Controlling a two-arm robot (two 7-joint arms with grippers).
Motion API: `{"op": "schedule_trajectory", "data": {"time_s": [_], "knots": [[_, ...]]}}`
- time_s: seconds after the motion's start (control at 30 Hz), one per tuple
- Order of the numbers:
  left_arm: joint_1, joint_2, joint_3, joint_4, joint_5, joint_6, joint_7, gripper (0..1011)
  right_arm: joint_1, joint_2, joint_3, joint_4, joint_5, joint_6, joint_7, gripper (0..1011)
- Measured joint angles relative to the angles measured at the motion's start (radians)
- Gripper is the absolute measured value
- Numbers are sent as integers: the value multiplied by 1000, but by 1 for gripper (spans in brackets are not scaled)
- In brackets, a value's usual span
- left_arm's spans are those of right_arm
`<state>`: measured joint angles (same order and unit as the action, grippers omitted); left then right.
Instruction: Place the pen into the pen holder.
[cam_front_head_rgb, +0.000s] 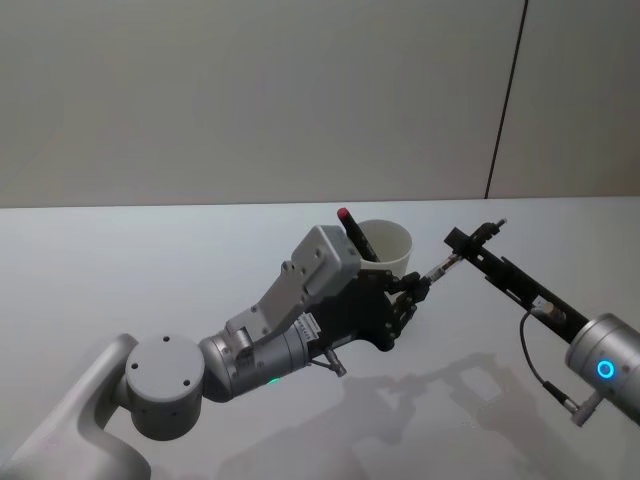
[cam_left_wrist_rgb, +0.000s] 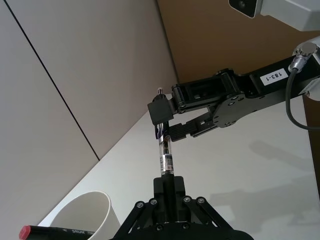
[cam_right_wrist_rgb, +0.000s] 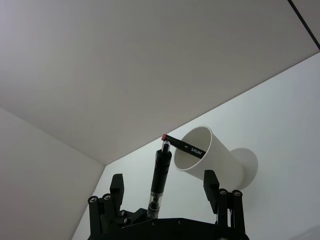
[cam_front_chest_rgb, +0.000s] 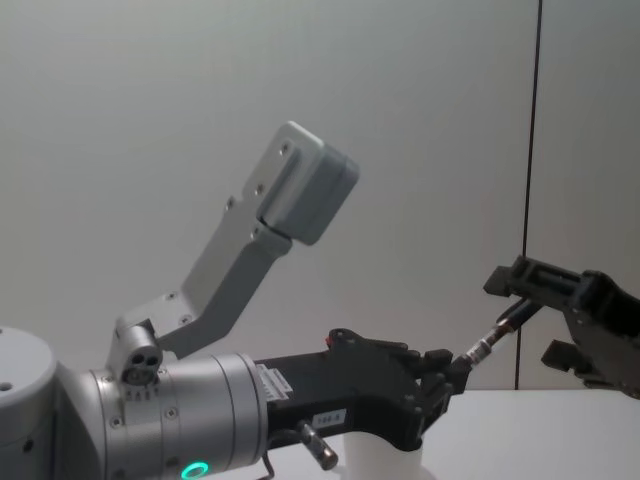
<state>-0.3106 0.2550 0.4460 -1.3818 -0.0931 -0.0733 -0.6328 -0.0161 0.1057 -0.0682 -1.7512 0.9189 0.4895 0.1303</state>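
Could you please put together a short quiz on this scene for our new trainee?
1. True or false: the pen holder lies tipped on its side on the table.
2. The marker already leaning in the holder has a cap that is: A) red B) blue C) green
3. Which gripper is shut on the clear pen?

Key: 1 false, it stands upright; 2 A; 3 the left gripper.
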Motion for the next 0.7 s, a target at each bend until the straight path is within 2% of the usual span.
{"op": "schedule_trajectory", "data": {"time_s": [0.27,0.37,0.47,0.6,0.67,0.7], "knots": [[0,0,0,0,0,0,0,125,4,1,-5,3,16,-10,-13,980],[0,0,0,0,0,0,0,125,6,2,-6,4,22,-15,-17,883],[0,0,0,0,0,0,0,125,8,3,-7,5,28,-21,-19,837],[0,0,0,0,0,0,0,125,10,5,-9,6,36,-29,-21,686],[0,0,0,0,0,0,0,125,11,6,-9,6,39,-32,-21,650],[0,0,0,0,0,0,0,125,11,7,-10,6,43,-37,-22,591]]}}
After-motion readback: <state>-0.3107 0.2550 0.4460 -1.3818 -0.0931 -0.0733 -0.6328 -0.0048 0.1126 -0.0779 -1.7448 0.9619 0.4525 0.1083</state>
